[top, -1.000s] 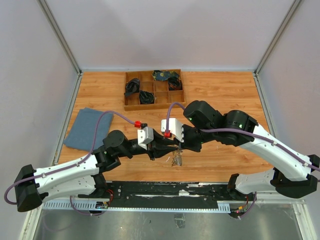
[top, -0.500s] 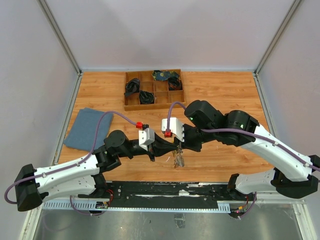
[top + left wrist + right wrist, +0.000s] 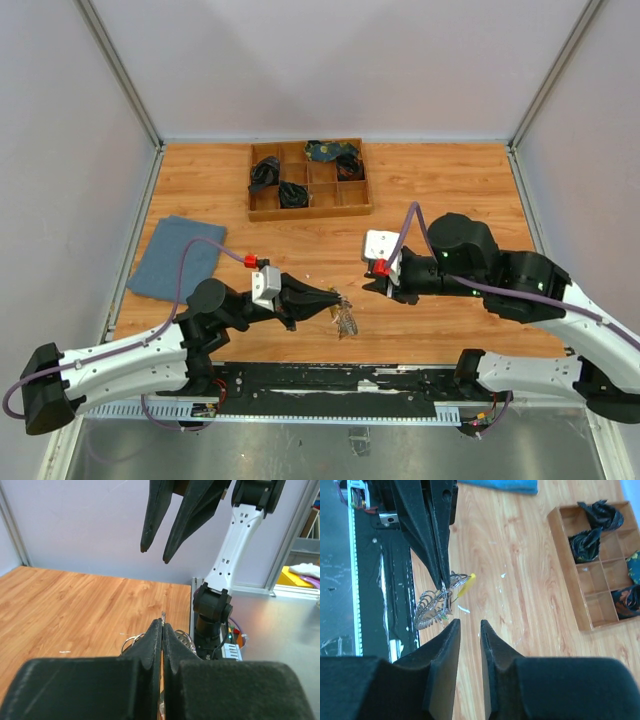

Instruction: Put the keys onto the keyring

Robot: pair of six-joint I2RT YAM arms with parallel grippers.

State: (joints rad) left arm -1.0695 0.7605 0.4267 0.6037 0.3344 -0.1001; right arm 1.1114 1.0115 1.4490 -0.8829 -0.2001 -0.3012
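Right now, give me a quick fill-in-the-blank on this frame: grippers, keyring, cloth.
1. The left gripper is ___ on the keyring, with the keys hanging from it.
2. The right gripper, jaws parted, holds ___.
3. The short curved piece on the keyring is ___.
4. The cloth on the left side of the table is ___.
Missing words: shut; nothing; yellow; blue.

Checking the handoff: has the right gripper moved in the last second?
Yes. Top view: the right gripper turned, its fingertips staying below about the tray's right edge.
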